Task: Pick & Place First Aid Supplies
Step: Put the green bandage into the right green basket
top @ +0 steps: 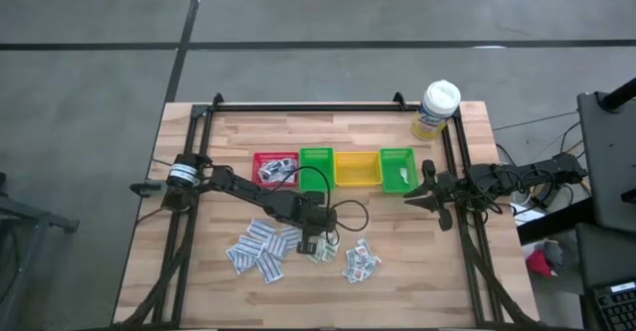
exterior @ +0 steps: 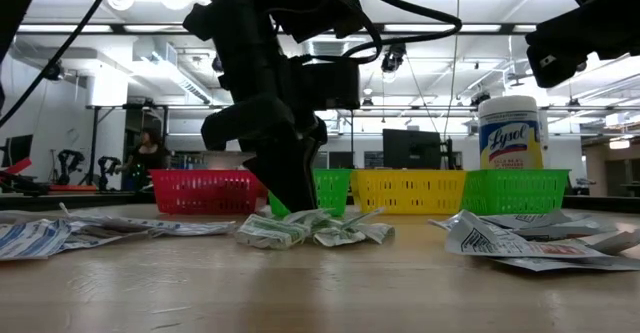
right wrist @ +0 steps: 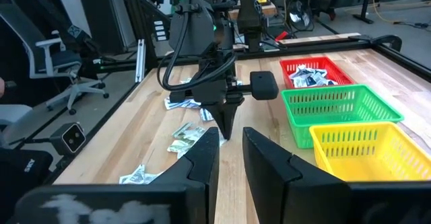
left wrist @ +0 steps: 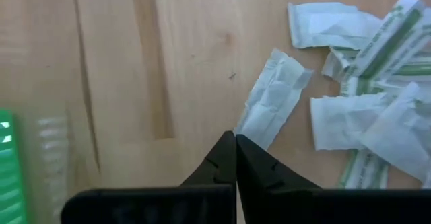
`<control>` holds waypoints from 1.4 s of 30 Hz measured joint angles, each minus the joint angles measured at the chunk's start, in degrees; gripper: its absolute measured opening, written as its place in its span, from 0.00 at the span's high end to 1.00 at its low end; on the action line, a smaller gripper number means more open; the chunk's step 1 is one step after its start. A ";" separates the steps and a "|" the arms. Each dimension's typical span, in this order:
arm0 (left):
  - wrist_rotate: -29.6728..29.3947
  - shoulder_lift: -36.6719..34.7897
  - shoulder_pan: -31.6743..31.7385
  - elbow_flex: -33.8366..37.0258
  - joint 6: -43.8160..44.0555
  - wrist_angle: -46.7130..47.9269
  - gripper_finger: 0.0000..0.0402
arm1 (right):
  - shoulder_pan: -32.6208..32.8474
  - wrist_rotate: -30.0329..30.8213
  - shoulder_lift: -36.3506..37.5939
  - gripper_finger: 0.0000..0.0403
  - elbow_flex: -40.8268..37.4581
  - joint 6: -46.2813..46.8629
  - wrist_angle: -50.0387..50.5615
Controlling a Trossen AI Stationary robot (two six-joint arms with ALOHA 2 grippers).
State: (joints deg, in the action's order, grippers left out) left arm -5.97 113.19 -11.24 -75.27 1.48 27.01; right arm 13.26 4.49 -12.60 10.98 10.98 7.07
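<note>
The first aid supplies are small white paper packets lying flat on the wooden table in three loose heaps: left (top: 260, 251), middle (top: 320, 252) and right (top: 360, 261). My left gripper (top: 316, 242) (left wrist: 236, 138) points steeply down at the middle heap, shut, its tips at the end of one white strip packet (left wrist: 273, 97). Other packets with green print (left wrist: 377, 56) lie just beyond it. My right gripper (right wrist: 231, 146) (top: 427, 187) waits at the table's right side beside the right-hand green bin, open, with nothing between its fingers. My left gripper has the strip packet's near end (left wrist: 250, 123) between its two fingertips, pinched only at the tips. The fingers come from above, slanting down, roughly along the packet. The rest of the packet lies flat on the table.
A row of small bins stands behind the heaps: red (top: 275, 169) with packets inside, green (top: 316, 167), yellow (top: 357, 169), green (top: 397, 169). A white-capped bottle with a yellow label (top: 437, 107) stands at the far right corner. Bare wood lies toward the near edge.
</note>
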 joint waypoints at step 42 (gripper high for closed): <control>-14.25 -5.66 0.96 0.09 -9.05 -22.54 1.00 | -0.02 -0.04 -12.45 0.77 -0.20 11.46 -8.34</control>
State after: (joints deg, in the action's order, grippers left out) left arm -20.22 107.53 -10.28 -75.18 -7.57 4.47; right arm 13.23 4.45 -25.05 10.79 22.44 -1.26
